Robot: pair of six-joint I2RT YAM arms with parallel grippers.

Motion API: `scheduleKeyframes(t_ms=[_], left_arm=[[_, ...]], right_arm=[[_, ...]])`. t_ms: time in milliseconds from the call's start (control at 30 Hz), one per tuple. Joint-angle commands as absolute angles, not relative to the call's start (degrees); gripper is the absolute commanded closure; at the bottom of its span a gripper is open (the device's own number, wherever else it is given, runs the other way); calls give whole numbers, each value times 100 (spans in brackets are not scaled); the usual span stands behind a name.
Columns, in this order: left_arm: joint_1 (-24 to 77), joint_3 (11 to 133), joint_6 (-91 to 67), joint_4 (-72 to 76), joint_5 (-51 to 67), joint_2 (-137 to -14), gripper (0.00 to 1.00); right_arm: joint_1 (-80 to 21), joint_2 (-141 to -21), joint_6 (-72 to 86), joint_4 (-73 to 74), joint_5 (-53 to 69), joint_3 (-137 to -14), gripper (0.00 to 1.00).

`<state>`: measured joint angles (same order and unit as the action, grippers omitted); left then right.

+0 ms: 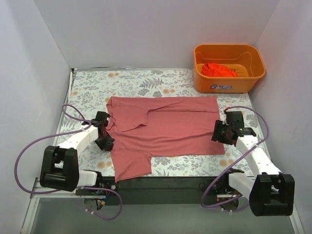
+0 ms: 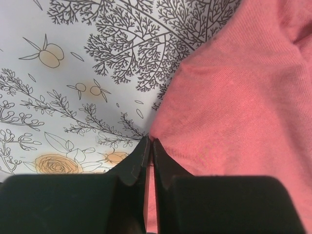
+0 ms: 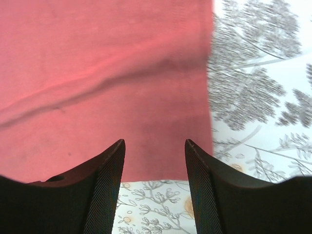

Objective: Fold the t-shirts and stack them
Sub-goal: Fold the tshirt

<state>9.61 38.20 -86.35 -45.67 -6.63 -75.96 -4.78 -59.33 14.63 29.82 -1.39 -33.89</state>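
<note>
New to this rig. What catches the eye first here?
A pink-red t-shirt lies spread, partly folded, across the middle of the floral table. The left gripper is shut on its left edge, while the right gripper hangs open over its right edge. In the far right corner, an orange basket holds a brighter orange-red t-shirt.

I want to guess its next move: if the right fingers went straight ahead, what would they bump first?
Probably the pink-red t-shirt: the right gripper, fingers open, points at its corner edge, cloth lying straight ahead. How high it hovers is unclear.
</note>
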Motion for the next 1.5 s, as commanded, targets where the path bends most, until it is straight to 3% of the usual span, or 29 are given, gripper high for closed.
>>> scheduleKeyframes(t_ms=[0,333,1267,1467], left_arm=[[1028,3718,-8570,-4298,-457,-7550,100],[1125,3647,-8473,-4122,-343,-7154,100],[1160,3647,-8429,-4008,-334,-6952,100],[1160,3691,-8429,-4052,-334,-6961,100]], right_arm=[[-62,-5827,1556,3365,-230,-3410,41],[1037,-6266,1564,3665,106,-3349,53],[1081,-7181,1503,3946,421,-3401,59],[1072,-7242,1433,3973,483,-3419,71]])
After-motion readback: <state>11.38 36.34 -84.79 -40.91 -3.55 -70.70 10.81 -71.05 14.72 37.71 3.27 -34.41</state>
